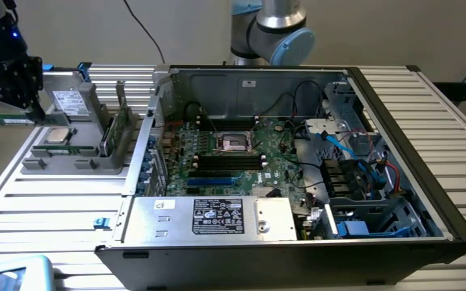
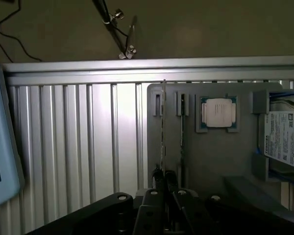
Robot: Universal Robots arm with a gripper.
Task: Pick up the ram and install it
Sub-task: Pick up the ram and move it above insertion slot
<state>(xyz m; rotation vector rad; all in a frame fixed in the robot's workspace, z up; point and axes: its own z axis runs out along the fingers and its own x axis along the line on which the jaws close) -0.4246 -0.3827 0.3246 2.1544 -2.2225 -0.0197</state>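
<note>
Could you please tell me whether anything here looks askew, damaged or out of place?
Nothing stands out. The pincer is shut on the ram, which looks straight and unbent. The processor lies flat in its recess in the grey holder.

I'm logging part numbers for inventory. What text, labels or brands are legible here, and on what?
Nothing is clear enough to quote.
The power supply label: print too small to read.
The drive label: print and marks blurred.
The processor: lid markings unreadable.
The ram: nothing legible.
</note>
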